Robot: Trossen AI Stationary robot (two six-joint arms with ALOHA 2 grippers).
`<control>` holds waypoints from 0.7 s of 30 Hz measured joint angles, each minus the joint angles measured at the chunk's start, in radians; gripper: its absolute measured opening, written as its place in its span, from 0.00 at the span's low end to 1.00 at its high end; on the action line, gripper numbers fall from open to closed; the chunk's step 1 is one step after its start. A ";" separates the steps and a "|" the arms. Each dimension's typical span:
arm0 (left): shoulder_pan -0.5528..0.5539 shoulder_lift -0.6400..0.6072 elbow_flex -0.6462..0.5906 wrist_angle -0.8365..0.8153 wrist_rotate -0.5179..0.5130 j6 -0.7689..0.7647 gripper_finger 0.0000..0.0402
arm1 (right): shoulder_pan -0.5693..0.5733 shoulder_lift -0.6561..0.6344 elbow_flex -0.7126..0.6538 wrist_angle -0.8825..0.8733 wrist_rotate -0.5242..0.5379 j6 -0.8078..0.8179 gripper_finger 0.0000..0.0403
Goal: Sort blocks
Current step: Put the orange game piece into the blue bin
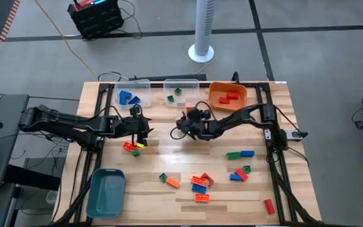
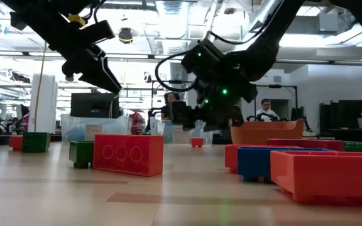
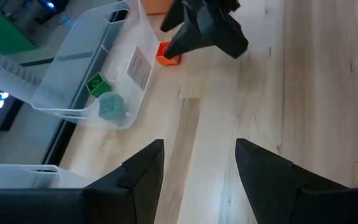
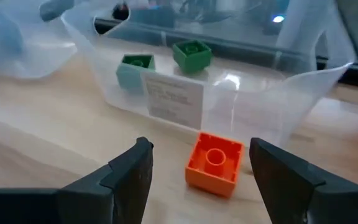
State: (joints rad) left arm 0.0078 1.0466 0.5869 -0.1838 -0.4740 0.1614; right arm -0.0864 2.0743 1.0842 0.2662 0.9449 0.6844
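Your wooden surface [image 1: 169, 151] carries two clear bins [image 1: 134, 93] and an orange bin [image 1: 227, 96] along its far edge, a teal bin [image 1: 106, 192] at the near left corner, and scattered blocks [image 1: 200, 183].

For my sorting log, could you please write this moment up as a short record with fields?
right gripper: open, empty, just short of the orange block
orange block: on the table, beside the clear bin wall, outside it
clear bin contents: two green blocks
left gripper: open, empty, over bare table
orange bin: red blocks inside
loose blocks: many on the table's near half
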 joint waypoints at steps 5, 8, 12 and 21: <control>0.000 0.000 0.000 -0.014 0.052 -0.016 0.48 | 0.015 0.008 0.016 -0.021 0.054 0.025 0.68; 0.000 0.000 0.000 -0.010 0.082 -0.027 0.48 | 0.004 0.009 0.014 -0.052 0.055 0.031 0.68; 0.000 0.000 0.000 -0.009 0.085 -0.030 0.48 | -0.010 0.009 0.014 -0.053 0.054 0.031 0.68; 0.000 0.000 0.000 -0.012 0.086 -0.031 0.48 | -0.014 0.009 -0.031 0.019 0.025 0.044 0.68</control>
State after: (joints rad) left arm 0.0078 1.0466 0.5873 -0.1955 -0.3882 0.1307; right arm -0.1002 2.0834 1.0531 0.2853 0.9701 0.7288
